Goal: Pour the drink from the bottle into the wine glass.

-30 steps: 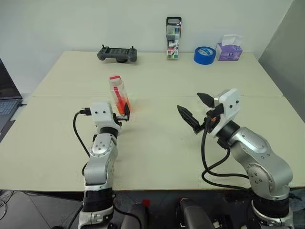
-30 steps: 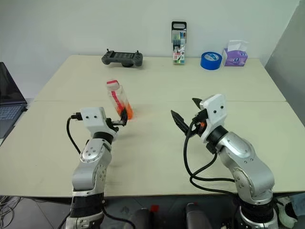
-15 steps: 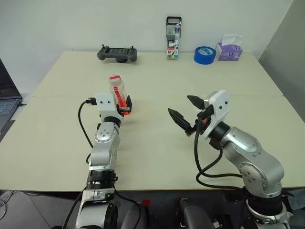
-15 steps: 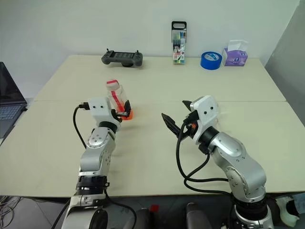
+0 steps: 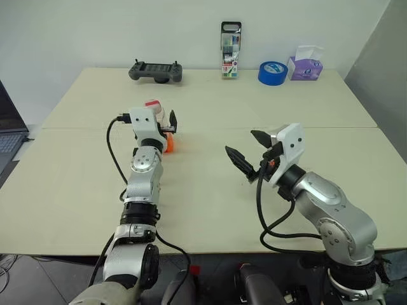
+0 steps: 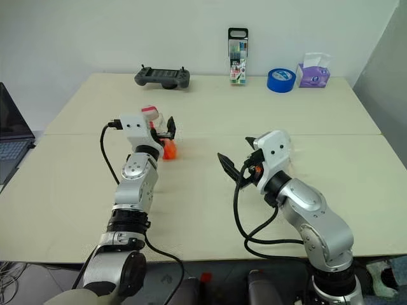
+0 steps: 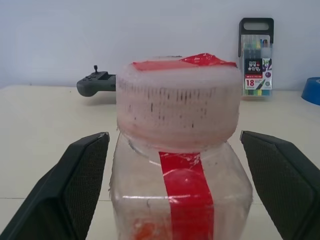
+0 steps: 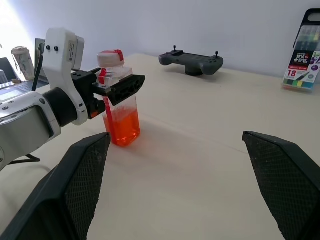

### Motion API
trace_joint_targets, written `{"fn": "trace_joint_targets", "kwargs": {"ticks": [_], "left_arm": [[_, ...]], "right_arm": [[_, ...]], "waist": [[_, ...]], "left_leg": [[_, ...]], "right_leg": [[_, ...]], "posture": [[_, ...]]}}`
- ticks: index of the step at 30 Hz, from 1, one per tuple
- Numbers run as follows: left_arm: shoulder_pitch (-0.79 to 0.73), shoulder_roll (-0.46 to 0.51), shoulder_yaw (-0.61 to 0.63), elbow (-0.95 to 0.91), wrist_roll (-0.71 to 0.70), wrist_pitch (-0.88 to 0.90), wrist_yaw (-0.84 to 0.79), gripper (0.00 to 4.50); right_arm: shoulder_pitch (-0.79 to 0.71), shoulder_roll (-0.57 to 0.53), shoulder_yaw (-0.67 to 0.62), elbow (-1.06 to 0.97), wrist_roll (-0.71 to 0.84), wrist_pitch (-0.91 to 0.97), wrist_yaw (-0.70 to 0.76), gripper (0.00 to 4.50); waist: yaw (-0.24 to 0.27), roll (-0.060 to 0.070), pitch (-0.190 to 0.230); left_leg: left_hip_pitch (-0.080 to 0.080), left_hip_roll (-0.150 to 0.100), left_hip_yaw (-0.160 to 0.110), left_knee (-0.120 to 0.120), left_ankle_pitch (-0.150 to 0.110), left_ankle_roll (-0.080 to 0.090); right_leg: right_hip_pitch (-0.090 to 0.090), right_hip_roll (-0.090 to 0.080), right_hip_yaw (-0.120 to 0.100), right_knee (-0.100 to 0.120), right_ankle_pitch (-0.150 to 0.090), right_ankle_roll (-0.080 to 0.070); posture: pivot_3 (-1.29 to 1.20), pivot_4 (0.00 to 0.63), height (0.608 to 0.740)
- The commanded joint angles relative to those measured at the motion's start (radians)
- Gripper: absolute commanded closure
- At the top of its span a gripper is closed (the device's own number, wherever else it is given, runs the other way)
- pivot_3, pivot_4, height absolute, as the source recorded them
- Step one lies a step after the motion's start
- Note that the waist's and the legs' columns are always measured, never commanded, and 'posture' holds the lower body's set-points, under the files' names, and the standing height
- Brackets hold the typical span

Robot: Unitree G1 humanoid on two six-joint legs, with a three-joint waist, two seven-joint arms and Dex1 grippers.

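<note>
The table [image 5: 210,210] is a pale beige surface with a seam running across it; it carries every item noted below.

The left gripper [image 8: 116,84] stands with its fingers apart, one on each side of the bottle [image 8: 118,107] at neck height. Whether the pads touch the plastic cannot be told. The right gripper [image 5: 253,152] hangs above the table well to the right of the bottle, its two black fingers spread wide and holding nothing.

The bottle stands upright on the table between the left gripper's fingers. It is a small, clear plastic container with squared shoulders, a ribbed whitish cap with red on top [image 7: 177,100] and a red strip running down from the neck [image 7: 186,195].

The drink [image 8: 122,126] is a bright translucent orange liquid filling roughly the lower half of the bottle; the upper half is clear.

Well beyond both grippers, along the far edge by the wall: a dark game controller [image 5: 156,71] beyond the left gripper, an upright clear case of coloured marker pens [image 5: 231,51], a roll of blue tape [image 5: 273,73] and a purple tissue box [image 5: 306,63] beyond the right gripper.
</note>
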Motion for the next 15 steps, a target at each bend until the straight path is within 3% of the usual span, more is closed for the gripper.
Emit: {"fn": "trace_joint_targets", "kwargs": {"ticks": [1,5,6,10,13,15], "left_arm": [[-0.045,0.010,0.005,0.010,-0.003,-0.032,-0.001,0.03],[-0.056,0.010,0.002,0.041,-0.001,-0.036,-0.008,0.03],[-0.057,0.010,0.002,0.047,-0.001,-0.041,-0.006,0.21],[-0.054,0.006,0.004,0.052,-0.002,-0.047,0.000,1.21],[-0.046,0.004,0.004,0.044,-0.001,-0.046,0.005,2.23],[-0.043,0.007,0.004,0.043,0.001,-0.051,0.005,2.62]], "right_arm": [[0.004,0.005,-0.002,-0.033,-0.007,-0.016,-0.014,0.00],[0.016,0.004,0.002,-0.041,-0.009,-0.014,-0.021,0.00],[0.016,0.004,0.002,-0.042,-0.009,-0.013,-0.023,0.00],[0.018,0.009,0.002,-0.047,-0.004,-0.006,-0.030,0.00],[0.018,0.012,0.008,-0.051,-0.003,-0.001,-0.034,0.00],[0.014,0.012,0.009,-0.051,-0.004,0.001,-0.036,0.00]], "waist": [[0.000,0.000,0.000],[0.000,0.000,0.000],[0.000,0.000,0.000],[0.000,0.000,0.000],[0.000,0.000,0.000],[0.000,0.000,0.000]], "left_leg": [[0.000,0.000,0.000,0.000,0.000,0.000],[0.000,0.000,0.000,0.000,0.000,0.000],[0.000,0.000,0.000,0.000,0.000,0.000],[0.000,0.000,0.000,0.000,0.000,0.000],[-0.001,0.000,-0.001,0.000,0.000,0.000],[-0.001,0.000,-0.001,0.000,0.000,0.000]], "right_leg": [[0.000,0.000,0.000,0.000,0.000,0.000],[0.000,0.000,0.000,0.000,0.000,0.000],[0.000,0.000,0.000,0.000,0.000,0.000],[0.000,0.000,0.000,0.000,0.000,0.000],[0.000,0.000,0.000,0.000,0.000,0.000],[0.000,0.000,-0.001,0.000,0.000,0.000]], "posture": [[0.00,0.150,0.740],[0.00,0.150,0.740],[0.00,0.150,0.740],[0.00,0.150,0.740],[0.00,0.150,0.740],[0.00,0.150,0.740]]}}
